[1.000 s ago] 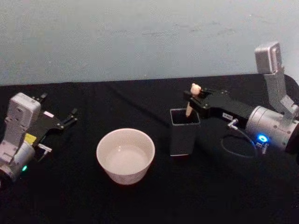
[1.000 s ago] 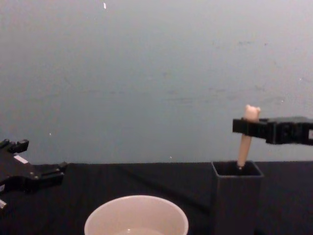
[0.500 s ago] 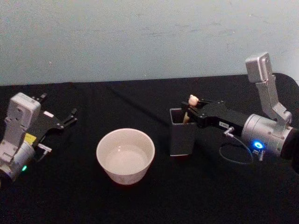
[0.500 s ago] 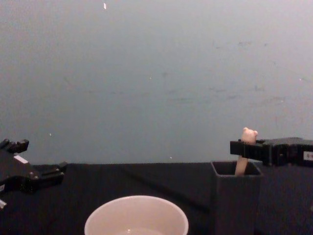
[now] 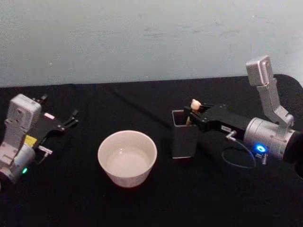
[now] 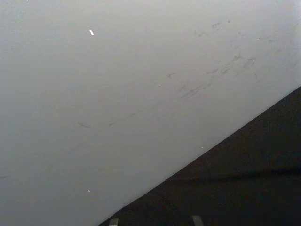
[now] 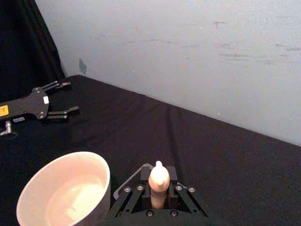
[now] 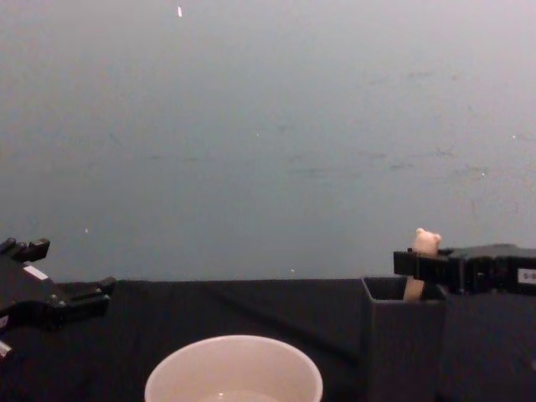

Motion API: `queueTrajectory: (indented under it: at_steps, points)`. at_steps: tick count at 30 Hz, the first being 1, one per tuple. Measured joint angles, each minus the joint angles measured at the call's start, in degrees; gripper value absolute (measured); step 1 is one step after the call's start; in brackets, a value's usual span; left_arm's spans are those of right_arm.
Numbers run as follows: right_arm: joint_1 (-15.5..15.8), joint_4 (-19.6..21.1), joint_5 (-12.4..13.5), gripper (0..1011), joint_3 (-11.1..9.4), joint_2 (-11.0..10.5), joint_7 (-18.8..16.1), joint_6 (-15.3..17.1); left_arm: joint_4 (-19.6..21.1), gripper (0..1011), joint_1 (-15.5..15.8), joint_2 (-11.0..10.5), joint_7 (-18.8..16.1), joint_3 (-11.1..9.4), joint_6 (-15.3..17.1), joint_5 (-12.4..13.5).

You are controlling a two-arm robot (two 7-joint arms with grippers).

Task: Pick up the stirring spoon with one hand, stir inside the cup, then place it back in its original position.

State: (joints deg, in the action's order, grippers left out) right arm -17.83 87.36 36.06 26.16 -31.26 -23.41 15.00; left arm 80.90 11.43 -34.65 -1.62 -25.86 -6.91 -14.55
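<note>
Here the right gripper (image 5: pixel 195 112) has its jaws pinching the stirring spoon (image 5: pixel 193 106) just under its bear head, the handle standing inside the dark holder (image 5: pixel 184 134) below. The cup (image 5: pixel 127 157) sits beside the holder. The left gripper (image 5: pixel 60 124) hovers spread above the desk (image 5: pixel 142 203), well apart.

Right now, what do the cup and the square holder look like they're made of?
The cup: likely glazed ceramic, judging by its smooth cream wall and thin rim, though plastic is possible. The holder: probably matte plastic, dark grey with flat sides and sharp edges and no shine.
</note>
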Motion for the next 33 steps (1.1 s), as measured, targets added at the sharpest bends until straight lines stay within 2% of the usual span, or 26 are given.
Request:
queueTrajectory:
  at_steps: [13, 17, 18, 20, 21, 24, 25, 33]
  points:
    - [0.0, 0.0, 0.1, 211, 0.0, 0.0, 0.0, 0.0, 0.0, 1001, 0.0, 0.0, 0.0, 0.0, 0.0, 0.0]
    - [0.0, 0.0, 0.1, 283, -0.1, 0.0, 0.0, 0.0, 0.0, 1001, 0.0, 0.0, 0.0, 0.0, 0.0, 0.0]
    - [0.0, 0.0, 0.1, 340, -0.1, 0.0, 0.0, 0.0, 0.0, 1001, 0.0, 0.0, 0.0, 0.0, 0.0, 0.0]
    - [0.0, 0.0, 0.1, 382, -0.1, 0.0, 0.0, -0.1, 0.0, 1001, 0.0, 0.0, 0.0, 0.0, 0.0, 0.0]
    - [0.0, 0.0, 0.1, 443, -0.1, 0.0, 0.0, -0.1, 0.0, 1001, 0.0, 0.0, 0.0, 0.0, 0.0, 0.0]
    - [0.0, 0.1, 0.1, 503, -0.1, 0.0, 0.0, -0.1, 0.0, 1002, 0.0, 0.0, 0.0, 0.0, 0.0, 0.0]
    - [0.0, 0.1, 0.1, 564, -0.1, 0.0, 0.0, -0.1, 0.0, 1001, 0.0, 0.0, 0.0, 0.0, 0.0, 0.0]
    - [0.0, 0.1, 0.2, 818, -0.1, 0.0, 0.0, -0.1, 0.0, 1001, 0.0, 0.0, 0.0, 0.0, 0.0, 0.0]
